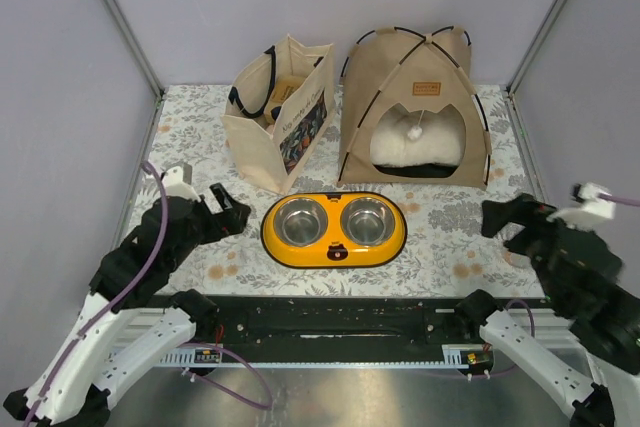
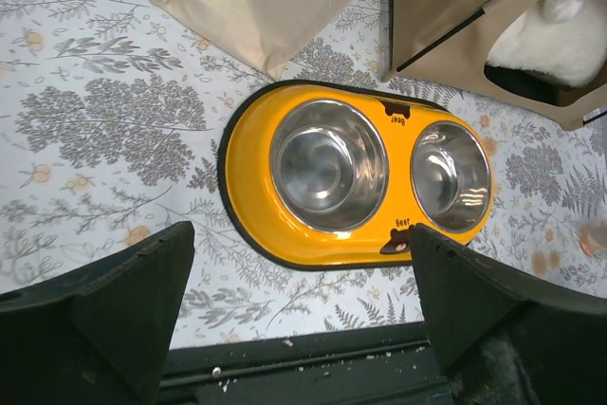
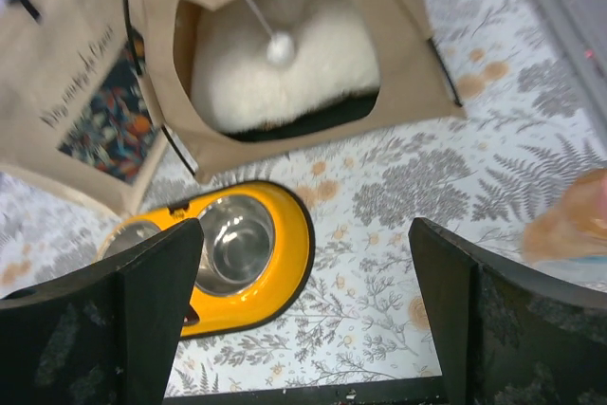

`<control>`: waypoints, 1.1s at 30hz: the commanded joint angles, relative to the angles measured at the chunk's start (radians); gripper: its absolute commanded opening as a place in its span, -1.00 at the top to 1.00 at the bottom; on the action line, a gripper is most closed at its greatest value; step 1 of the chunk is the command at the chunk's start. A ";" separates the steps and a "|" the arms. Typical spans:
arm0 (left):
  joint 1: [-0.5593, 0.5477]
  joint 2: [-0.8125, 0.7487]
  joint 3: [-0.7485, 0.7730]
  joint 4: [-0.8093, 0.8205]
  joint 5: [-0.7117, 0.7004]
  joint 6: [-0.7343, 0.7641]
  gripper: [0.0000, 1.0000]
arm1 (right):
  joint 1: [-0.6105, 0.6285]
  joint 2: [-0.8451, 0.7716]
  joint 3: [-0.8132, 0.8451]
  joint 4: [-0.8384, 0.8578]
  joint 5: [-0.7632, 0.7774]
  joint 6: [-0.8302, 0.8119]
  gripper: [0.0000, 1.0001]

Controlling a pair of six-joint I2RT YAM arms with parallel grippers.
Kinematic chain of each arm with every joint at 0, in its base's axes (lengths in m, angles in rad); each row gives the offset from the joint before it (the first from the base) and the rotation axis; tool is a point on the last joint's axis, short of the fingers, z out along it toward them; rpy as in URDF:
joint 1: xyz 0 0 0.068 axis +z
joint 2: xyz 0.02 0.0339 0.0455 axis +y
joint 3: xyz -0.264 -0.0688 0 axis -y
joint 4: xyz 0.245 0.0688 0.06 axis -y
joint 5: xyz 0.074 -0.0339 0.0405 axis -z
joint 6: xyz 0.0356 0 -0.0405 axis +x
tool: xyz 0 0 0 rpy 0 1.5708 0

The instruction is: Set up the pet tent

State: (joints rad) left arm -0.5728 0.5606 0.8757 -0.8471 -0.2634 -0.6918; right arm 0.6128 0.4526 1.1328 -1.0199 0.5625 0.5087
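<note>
The pet tent (image 1: 412,105) stands upright at the back right of the table, tan canvas on thin black poles, its arched doorway facing me. A cream fluffy pillow (image 1: 418,143) lies inside and a white pompom (image 1: 415,132) hangs on a string in the doorway. The right wrist view shows the tent (image 3: 285,64) from the front; the left wrist view catches only a corner of the tent (image 2: 493,16). My left gripper (image 1: 232,215) hovers open at the near left, apart from everything. My right gripper (image 1: 500,219) hovers open at the near right, holding nothing.
A beige tote bag (image 1: 280,112) with black handles stands left of the tent. A yellow double bowl (image 1: 334,228) with two steel cups lies in front of both, between my grippers. Grey walls (image 1: 60,87) enclose the floral table; a black rail (image 1: 330,322) runs along its near edge.
</note>
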 commanded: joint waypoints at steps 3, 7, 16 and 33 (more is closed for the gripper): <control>0.004 -0.079 0.147 -0.280 -0.042 0.031 -0.98 | 0.004 -0.130 0.240 -0.304 0.203 -0.022 -0.99; 0.004 -0.132 0.206 -0.361 -0.065 0.028 -0.98 | 0.004 -0.202 0.346 -0.377 0.226 -0.024 -0.99; 0.004 -0.264 0.296 -0.474 -0.086 -0.003 -0.98 | 0.004 -0.282 0.433 -0.390 0.234 -0.108 -0.99; 0.004 -0.341 0.348 -0.486 -0.042 0.034 -0.98 | 0.004 -0.348 0.312 -0.244 0.201 -0.137 -0.99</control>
State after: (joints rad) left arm -0.5728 0.2382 1.1854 -1.3449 -0.3115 -0.6796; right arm 0.6132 0.1043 1.4601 -1.3197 0.7654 0.3958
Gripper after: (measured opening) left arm 0.988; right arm 0.993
